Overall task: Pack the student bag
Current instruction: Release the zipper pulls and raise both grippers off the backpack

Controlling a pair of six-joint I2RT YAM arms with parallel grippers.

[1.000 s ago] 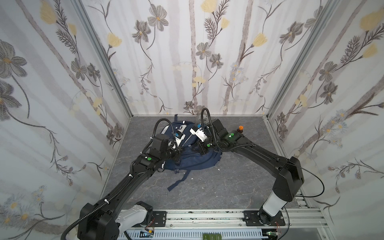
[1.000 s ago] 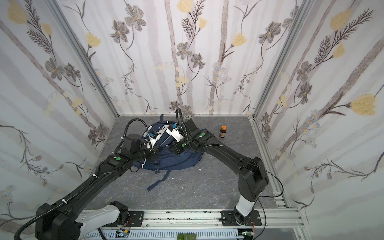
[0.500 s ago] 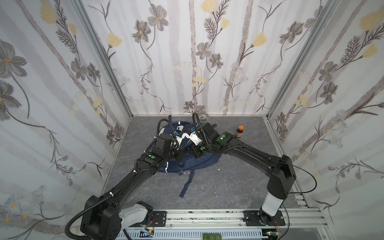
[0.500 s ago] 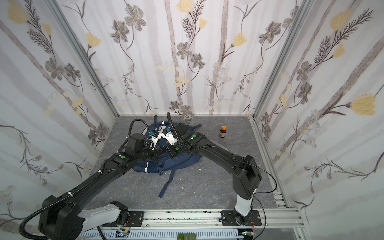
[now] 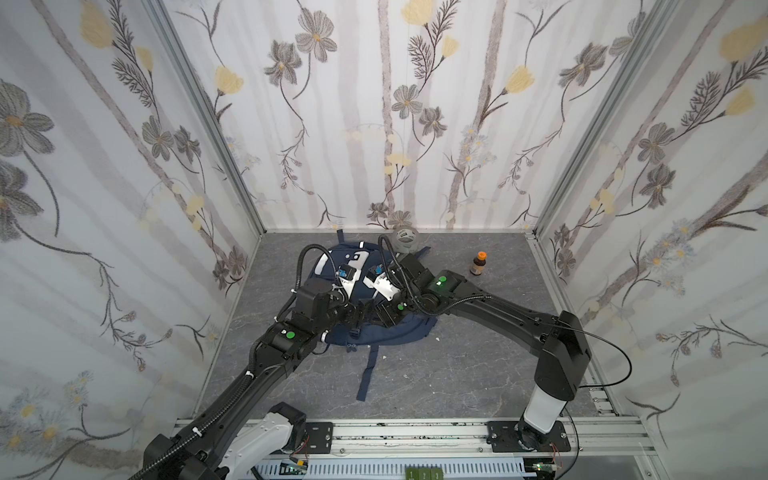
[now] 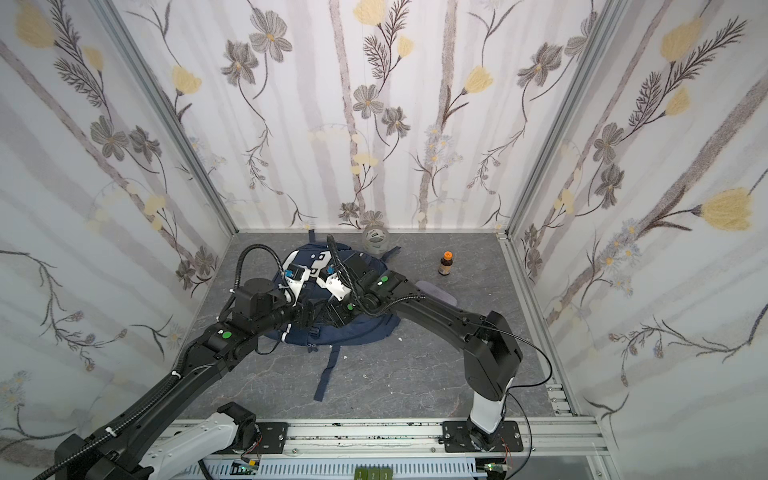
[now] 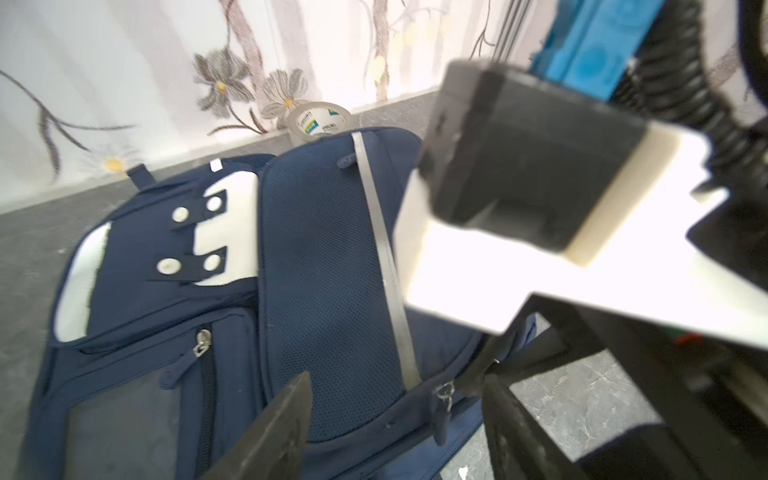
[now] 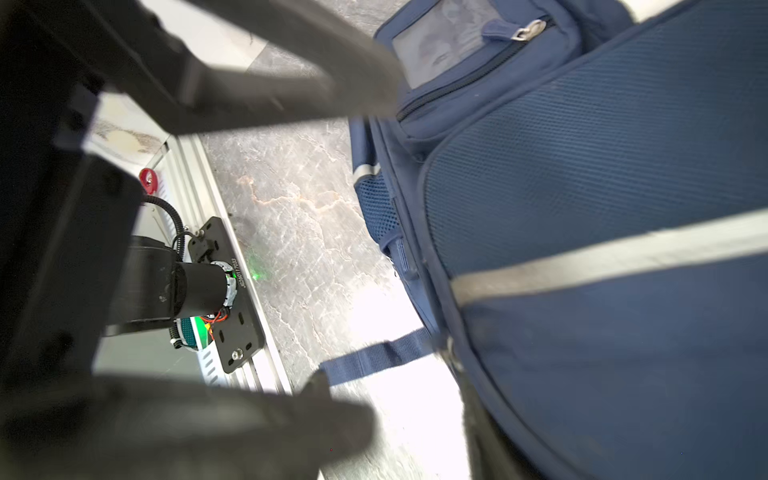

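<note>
Cell around me: three walls (image 5: 353, 83) papered pale, with grey and yellow flowers on long stems. Aluminium posts (image 5: 203, 108) stand at both far corners. The floor (image 5: 457, 382) is grey and marbled; an aluminium rail (image 5: 415, 432) runs along its near edge. Light is bright and even.

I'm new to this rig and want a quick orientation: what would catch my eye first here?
The student bag, navy with white patches, lies mid-floor, with the left gripper and the right gripper low over it, jaws apart. Behind it a tape roll sits by the back wall, and a small orange-capped bottle stands upright farther right in both top views.
</note>
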